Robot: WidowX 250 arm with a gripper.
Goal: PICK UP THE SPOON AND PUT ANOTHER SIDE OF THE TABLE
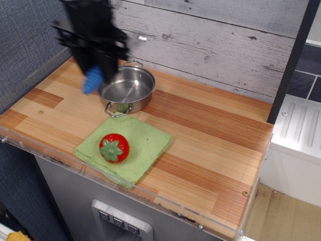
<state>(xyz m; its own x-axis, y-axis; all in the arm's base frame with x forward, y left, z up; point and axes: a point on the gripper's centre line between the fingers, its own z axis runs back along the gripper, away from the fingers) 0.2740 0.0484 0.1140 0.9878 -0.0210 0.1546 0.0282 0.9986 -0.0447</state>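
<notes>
My gripper (96, 70) is blurred by motion, high above the back left of the table (210, 135), over the left rim of the steel pan (125, 88). It is shut on the spoon (92, 80), whose thick ribbed blue handle hangs down below the fingers. A small silver bit near the wall (142, 37) may be the spoon's metal head; the blur makes it uncertain.
A green cloth (128, 148) lies at the front left with a red toy strawberry (114, 147) on it. The cloth is reflected in the pan's side by its front handle. A clear plastic rim (115, 187) runs along the table's front. A dark post (292, 60) stands at the back right.
</notes>
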